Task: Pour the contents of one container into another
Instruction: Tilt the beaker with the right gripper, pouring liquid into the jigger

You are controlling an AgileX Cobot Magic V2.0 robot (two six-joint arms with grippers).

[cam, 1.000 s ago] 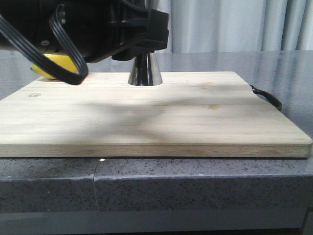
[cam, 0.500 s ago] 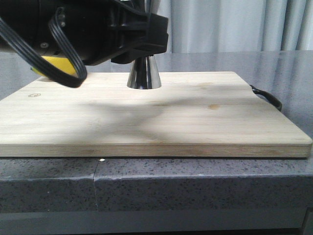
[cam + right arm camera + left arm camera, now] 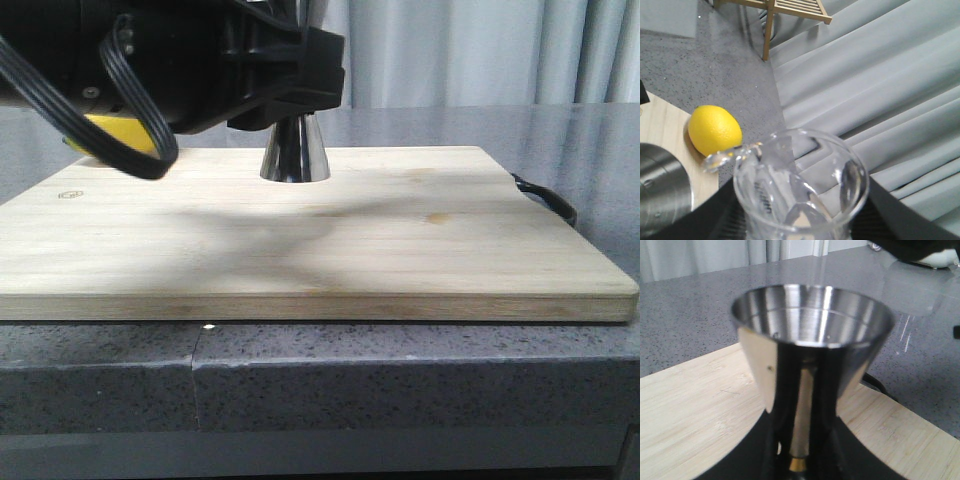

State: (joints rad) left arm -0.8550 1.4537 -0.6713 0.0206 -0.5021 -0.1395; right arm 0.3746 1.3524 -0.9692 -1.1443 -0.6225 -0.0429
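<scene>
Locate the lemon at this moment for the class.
In the front view the lemon sits at the far left of the wooden board, left of the steel jigger, mostly hidden behind the left arm.

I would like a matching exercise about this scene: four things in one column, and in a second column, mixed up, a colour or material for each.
Things:
1. hourglass-shaped jigger
2. small beaker with pouring lip
3. oval lemon
4. rectangular cutting board

Colour or material:
A. pale wood
B. clear glass
C. shiny steel
D. bright yellow

Pairs: 1-C, 2-B, 3-D, 4-A
</scene>
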